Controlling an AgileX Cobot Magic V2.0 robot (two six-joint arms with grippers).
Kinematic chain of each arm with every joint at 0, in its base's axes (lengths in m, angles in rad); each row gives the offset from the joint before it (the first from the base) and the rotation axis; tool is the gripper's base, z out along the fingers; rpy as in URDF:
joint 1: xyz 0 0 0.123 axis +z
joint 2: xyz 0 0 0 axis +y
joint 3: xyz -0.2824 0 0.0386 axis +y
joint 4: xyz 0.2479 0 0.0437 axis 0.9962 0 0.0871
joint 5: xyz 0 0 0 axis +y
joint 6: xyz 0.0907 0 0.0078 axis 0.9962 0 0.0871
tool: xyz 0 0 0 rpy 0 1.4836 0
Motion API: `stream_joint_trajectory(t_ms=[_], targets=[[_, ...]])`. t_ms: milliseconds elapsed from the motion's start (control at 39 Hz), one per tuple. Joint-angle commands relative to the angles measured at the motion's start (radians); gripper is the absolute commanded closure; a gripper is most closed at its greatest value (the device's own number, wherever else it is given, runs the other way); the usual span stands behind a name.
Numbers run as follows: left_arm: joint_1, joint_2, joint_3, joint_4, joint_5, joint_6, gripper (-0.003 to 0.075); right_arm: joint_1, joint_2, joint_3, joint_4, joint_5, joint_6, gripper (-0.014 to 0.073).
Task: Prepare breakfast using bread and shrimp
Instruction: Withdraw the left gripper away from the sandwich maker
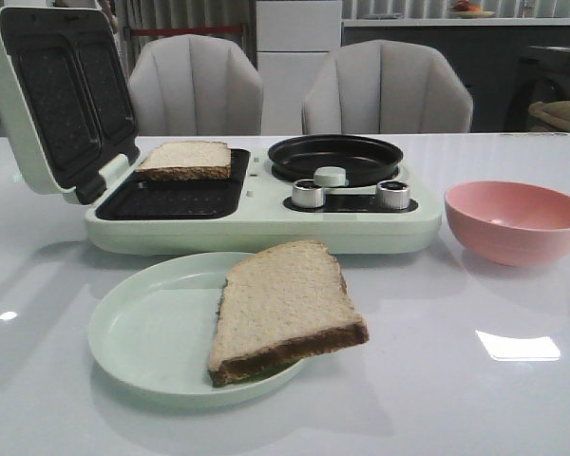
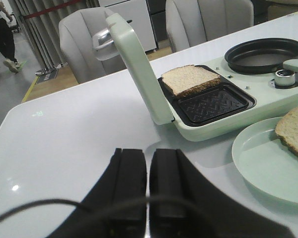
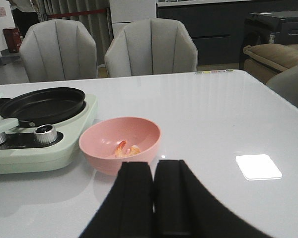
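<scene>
One slice of bread [image 1: 287,306] lies tilted on the right side of a pale green plate [image 1: 147,332], overhanging its rim. A second slice of bread [image 1: 185,160] rests at the back of the open sandwich maker's black grill tray [image 1: 171,198]; the left wrist view shows this slice of bread [image 2: 190,80] too. Shrimp [image 3: 126,149] lie inside the pink bowl [image 3: 120,144]. My left gripper [image 2: 148,156] is shut and empty over bare table left of the sandwich maker. My right gripper [image 3: 153,168] is shut and empty just in front of the bowl. Neither gripper shows in the front view.
The pale green breakfast maker [image 1: 261,223] has its lid [image 1: 57,100] standing open at the left, a round black pan [image 1: 335,158] and two metal knobs [image 1: 308,194] on the right. The pink bowl [image 1: 516,220] stands at its right. Two grey chairs [image 1: 196,85] are behind the table.
</scene>
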Motion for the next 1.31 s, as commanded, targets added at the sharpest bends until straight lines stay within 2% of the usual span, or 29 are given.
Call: stream_joint_trajectory(t_ms=[0,359,488,539,847,1027,1181,1283], targets=[[0.001,0.013,-0.025,-0.010,-0.083,0.000,0.0607,-0.004,-0.008,-0.022,-0.008,-0.086,-0.004,0.0442],[0.001,0.013,-0.025,-0.010,-0.083,0.000,0.0607,-0.004,-0.008,-0.022,-0.008,-0.095,-0.005,0.0442],[0.001,0.013,-0.025,-0.010,-0.083,0.000,0.0607,-0.002,-0.008,-0.029,-0.018,-0.252,-0.008,0.0442],[0.001,0.013,-0.025,-0.010,-0.083,0.000,0.0606,-0.002,0.003,-0.053,-0.018,-0.261,-0.008,0.0442],[0.001,0.013,-0.025,-0.010,-0.083,0.000,0.0606,0.009,0.366,-0.400,-0.008,0.128,-0.008,0.0442],[0.001,0.013,-0.025,-0.010,-0.086,0.000,0.0607,0.018,0.413,-0.414,0.002,0.140,-0.002,0.0442],[0.001,0.013,-0.025,-0.010,-0.090,0.000,0.0606,0.018,0.454,-0.414,0.091,0.150,-0.002,0.0434],[0.001,0.013,-0.025,-0.010,-0.090,0.000,0.0606,0.038,0.512,-0.423,0.166,0.162,-0.003,0.0344]])
